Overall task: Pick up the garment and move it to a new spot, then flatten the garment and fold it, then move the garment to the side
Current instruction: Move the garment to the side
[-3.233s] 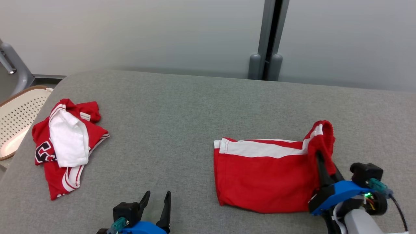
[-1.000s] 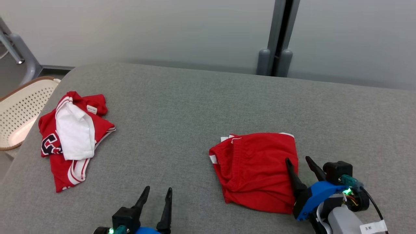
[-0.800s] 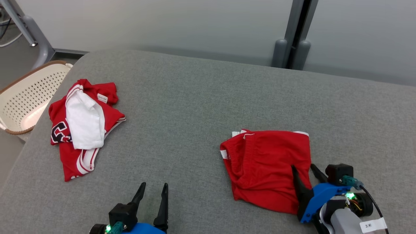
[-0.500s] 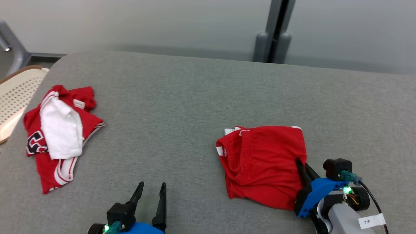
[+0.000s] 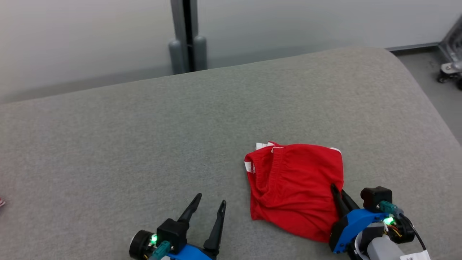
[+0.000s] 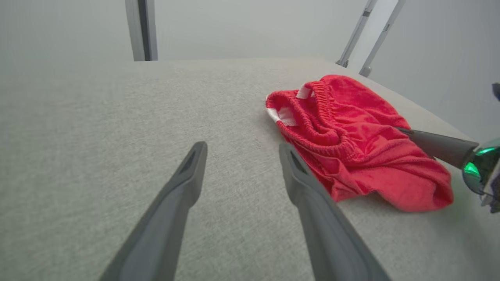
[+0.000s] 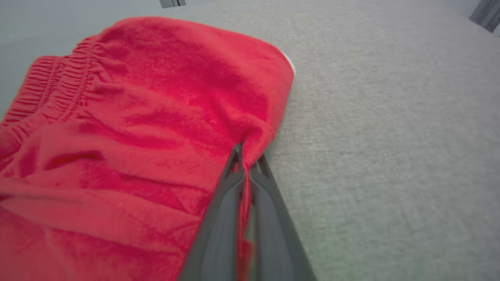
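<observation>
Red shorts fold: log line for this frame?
garment: red shorts folded on grey pad | right gripper: shut on red shorts edge | left gripper: open, off cloth

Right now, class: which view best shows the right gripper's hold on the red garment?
The right wrist view: the right gripper is shut on the garment edge, close up. The head view shows it small; the left wrist view shows one finger against the cloth.

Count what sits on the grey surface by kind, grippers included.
Garments: 1, the red garment, folded.
Grippers: 2, left gripper open, right gripper shut on the garment's edge.
Red scrap at the head view's left edge: too little to tell, not counted.
Total: 3
</observation>
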Tool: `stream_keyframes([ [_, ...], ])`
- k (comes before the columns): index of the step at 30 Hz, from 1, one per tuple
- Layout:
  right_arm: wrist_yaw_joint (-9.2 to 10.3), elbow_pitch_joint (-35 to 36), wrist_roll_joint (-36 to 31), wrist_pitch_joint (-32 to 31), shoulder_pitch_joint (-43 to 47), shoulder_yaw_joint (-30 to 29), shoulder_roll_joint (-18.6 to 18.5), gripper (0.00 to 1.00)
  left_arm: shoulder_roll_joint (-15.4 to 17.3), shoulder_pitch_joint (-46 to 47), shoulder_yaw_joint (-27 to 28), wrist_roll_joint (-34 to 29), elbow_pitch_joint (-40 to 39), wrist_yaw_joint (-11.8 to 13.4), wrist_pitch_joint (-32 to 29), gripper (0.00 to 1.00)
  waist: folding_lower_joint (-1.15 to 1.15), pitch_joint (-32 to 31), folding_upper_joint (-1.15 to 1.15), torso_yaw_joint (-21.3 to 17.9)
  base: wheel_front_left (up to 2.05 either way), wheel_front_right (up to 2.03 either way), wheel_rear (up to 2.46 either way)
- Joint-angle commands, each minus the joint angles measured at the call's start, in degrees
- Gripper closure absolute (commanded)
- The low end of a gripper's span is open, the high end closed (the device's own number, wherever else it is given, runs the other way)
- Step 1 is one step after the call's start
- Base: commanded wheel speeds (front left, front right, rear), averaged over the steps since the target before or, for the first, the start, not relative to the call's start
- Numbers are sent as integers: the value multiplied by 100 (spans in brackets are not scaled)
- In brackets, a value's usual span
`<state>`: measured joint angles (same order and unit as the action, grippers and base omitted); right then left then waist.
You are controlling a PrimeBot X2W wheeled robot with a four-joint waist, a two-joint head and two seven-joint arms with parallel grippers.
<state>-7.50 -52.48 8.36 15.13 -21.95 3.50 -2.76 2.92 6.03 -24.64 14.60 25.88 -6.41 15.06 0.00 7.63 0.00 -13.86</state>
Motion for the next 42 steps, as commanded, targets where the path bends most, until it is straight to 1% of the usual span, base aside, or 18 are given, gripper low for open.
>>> stream_keyframes([
  [1, 2, 56, -62, 1, 109, 1, -29, 100, 2, 79, -184, -26, -44, -27, 16, 0, 0, -223, 0, -438, 0, 0, 0],
  [3, 2, 78, -103, 0, 145, -42, -28, 100, -1, 149, -397, -181, -89, -55, 16, 0, 0, -192, 0, -588, 0, 0, 0],
  [7, 2, 124, -195, 1, 139, -141, -20, 100, 9, 143, -546, -169, -117, -60, 16, 0, 0, -119, 0, -732, 0, 0, 0],
  [11, 2, 138, -314, 0, 97, -234, -21, 100, 9, 191, -597, -186, -68, -67, 16, 0, 0, -45, 0, -707, 0, 0, 0],
  [15, 2, 42, -757, 0, -124, -390, -54, 100, 4, 252, -559, -210, 18, -74, 16, 0, 0, 84, 0, -537, 0, 0, 0],
  [19, 3, -93, -1243, -43, -528, -730, -403, 100, 5, 334, -459, -342, 111, -91, 16, 0, 0, 307, 0, -255, 0, 0, 0],
  [26, 3, -108, -2124, -444, -1362, -1557, -1352, 100, 87, 548, -159, -506, 90, -115, 16, 0, 0, 841, 0, 282, 0, 0, 0],
  [29, 3, 44, -2481, -681, -1603, -2096, -1722, 100, 152, 688, -26, -547, 41, -116, 16, 0, 0, 1089, 0, 523, 0, 0, 0],
  [32, 2, 151, -2781, -887, -1777, -2662, -1956, 100, 213, 798, 126, -581, 7, -120, 16, 0, 0, 1285, 0, 694, 0, 0, 0],
  [36, 3, 327, -3177, -1021, -1972, -3446, -2113, 100, 274, 886, 304, -609, -24, -105, 15, 0, 0, 1455, 0, 831, 0, 0, 0],
  [37, 3, 382, -3309, -1041, -2021, -3631, -2093, 81, 291, 908, 357, -607, -21, -105, 15, 0, 0, 1479, 0, 850, 0, 0, 0],
  [38, 3, 487, -3450, -1052, -2073, -3844, -2020, 39, 298, 917, 403, -603, -18, -105, 7, 0, 0, 1490, 0, 860, 0, 0, 0],
  [39, 3, 586, -3591, -1050, -2107, -4035, -1951, 0, 291, 921, 456, -598, -24, -105, 1, 0, 0, 1498, 0, 870, 0, 0, 0],
  [42, 2, 877, -4014, -910, -2219, -4446, -1654, 0, 262, 923, 560, -579, -41, -95, 1, 0, 0, 1481, 0, 889, 0, 0, 0],
])
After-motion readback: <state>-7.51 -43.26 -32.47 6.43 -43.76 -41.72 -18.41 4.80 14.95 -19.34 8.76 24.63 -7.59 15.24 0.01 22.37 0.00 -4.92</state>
